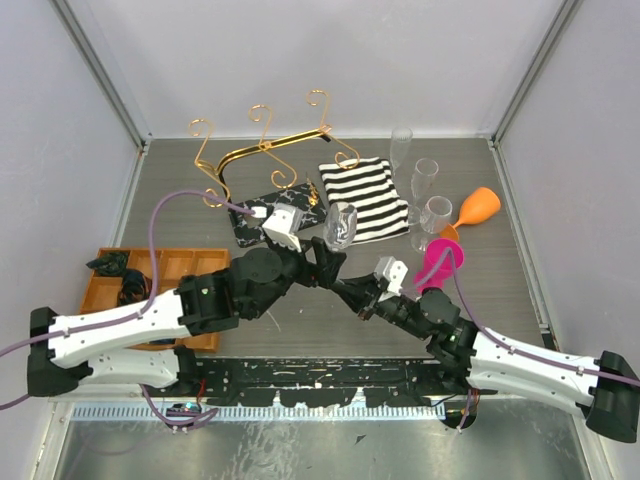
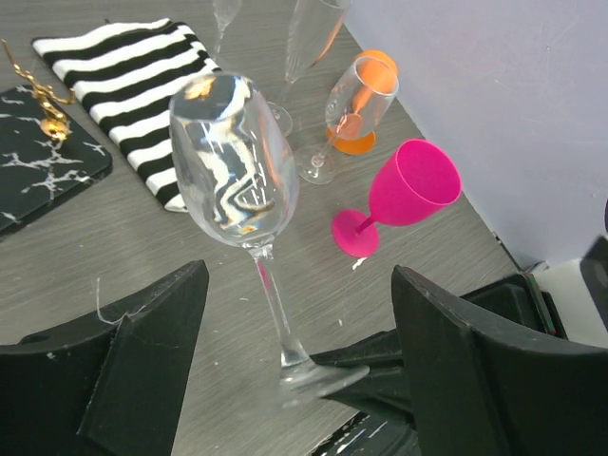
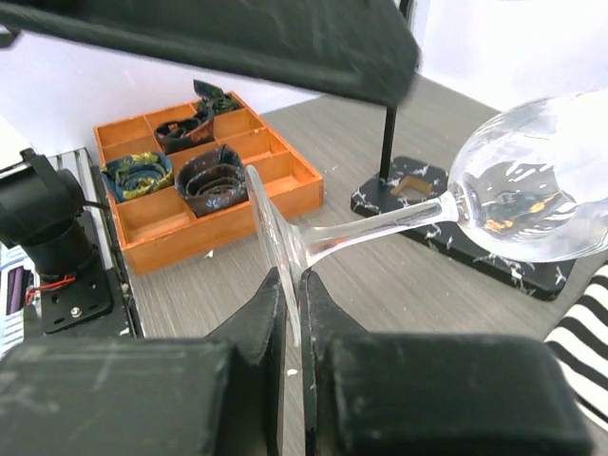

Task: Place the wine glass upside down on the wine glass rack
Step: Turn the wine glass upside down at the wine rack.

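Clear wine glass [image 2: 233, 161], one of six, pinched by right end effector [image 3: 293, 294]; left end effector [image 2: 299, 280] gapes.

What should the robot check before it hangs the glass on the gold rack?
1. Grip: right jaws shut on the wine glass foot: ok.
2. Handover: left jaws open, not touching the stem: ok.
3. Glass turned upside down: not ok, it is tilted, bowl not downward.
4. Hooks on the wine glass rack free: ok.
5. Room: pink glass sits close beside the right arm, safe from a bump: cannot tell.
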